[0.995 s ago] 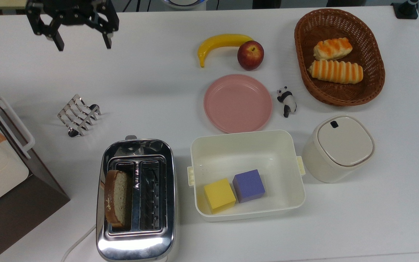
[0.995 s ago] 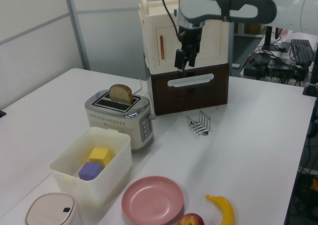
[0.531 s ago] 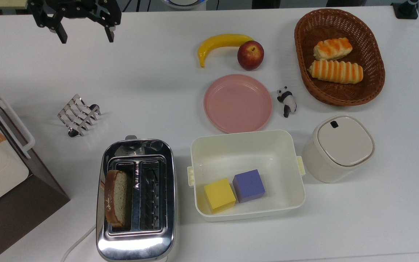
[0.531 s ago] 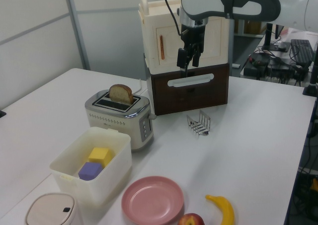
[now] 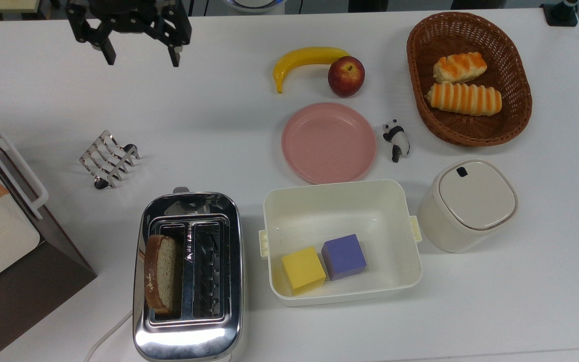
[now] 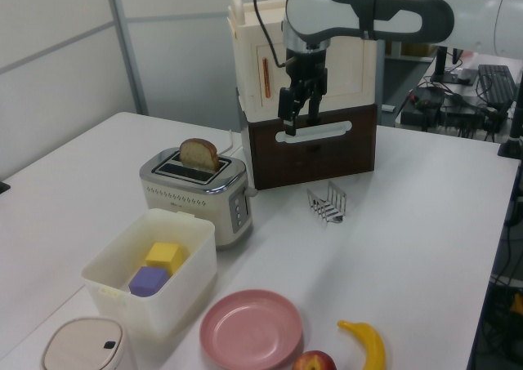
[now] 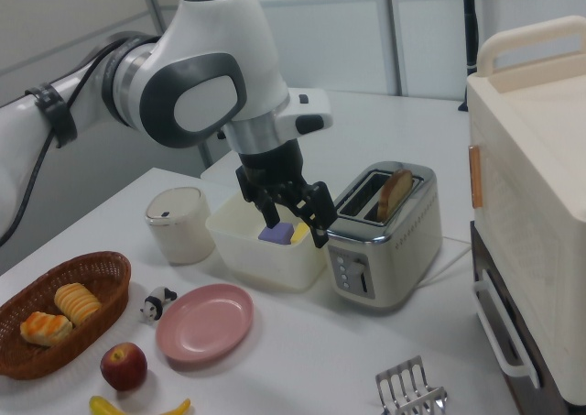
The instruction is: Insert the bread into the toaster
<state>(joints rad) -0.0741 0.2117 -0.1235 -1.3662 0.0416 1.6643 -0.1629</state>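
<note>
The bread point(image 5: 161, 275) stands on edge in the toaster point(image 5: 188, 276), in the slot toward the top view's left, at the lower left of the top view. Its rounded crust pokes up above the chrome top in the left view point(image 6: 198, 153) and the right view point(image 7: 396, 193). The slice looks seated but not pushed down, so the task's main step appears done.

What has changed is the arm. Over the last second the end effector point(image 5: 138, 53) has slid along the upper edge of the top view toward the top view's right, having first pulled a little toward that edge, and it now hangs high above the bench point(image 5: 219, 125), well apart from the toaster. Its two fingers are spread apart and hold nothing. In the left view it point(image 6: 294, 118) hangs in front of the brown and cream cabinet point(image 6: 310, 100) at the upper middle of the frame. Nothing on the bench has shifted: the wire toast rack point(image 5: 108, 159), the pink plate point(image 5: 328, 142) and the white bin point(image 5: 289, 211) with its two cubes lie as before.

Judging from this, the arm is retreating after release, and little is left beyond clearing away. The one doubt is whether the slice should sit deeper in its slot.
</note>
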